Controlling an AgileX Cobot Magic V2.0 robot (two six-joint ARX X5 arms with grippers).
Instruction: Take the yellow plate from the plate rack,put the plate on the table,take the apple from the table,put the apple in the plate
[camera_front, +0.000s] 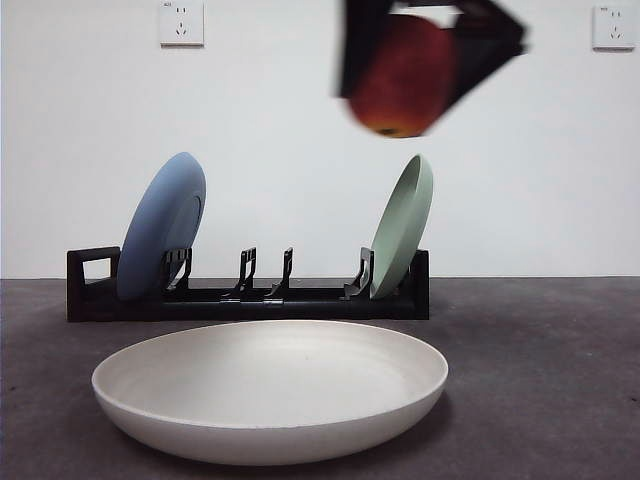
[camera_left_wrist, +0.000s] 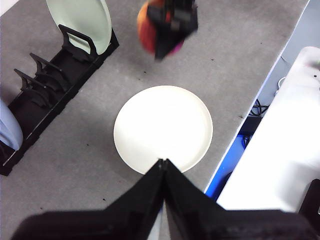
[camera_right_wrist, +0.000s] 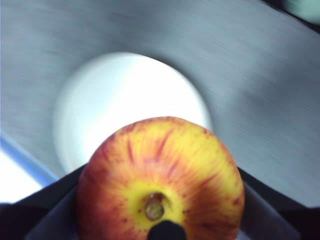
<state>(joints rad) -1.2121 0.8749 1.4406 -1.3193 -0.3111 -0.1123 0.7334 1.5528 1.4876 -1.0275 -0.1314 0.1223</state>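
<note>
Pinching the apple (camera_front: 402, 82) high up, the right gripper (camera_front: 425, 55) hangs beyond the yellow plate (camera_front: 270, 385) toward the rack-side counter edge; the left gripper (camera_left_wrist: 163, 167) waits pressed together.

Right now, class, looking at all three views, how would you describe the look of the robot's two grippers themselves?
Both are matte black. The left gripper has two flat, wedge-shaped jaws that taper from a broad base to a narrow tip. The right gripper is blocky and angular, motion-blurred in every view. No cables, labels or markings are visible on either.

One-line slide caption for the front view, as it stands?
Right gripper carries the apple high above the yellow plate on the table; blue and green plates stand racked behind.
</note>
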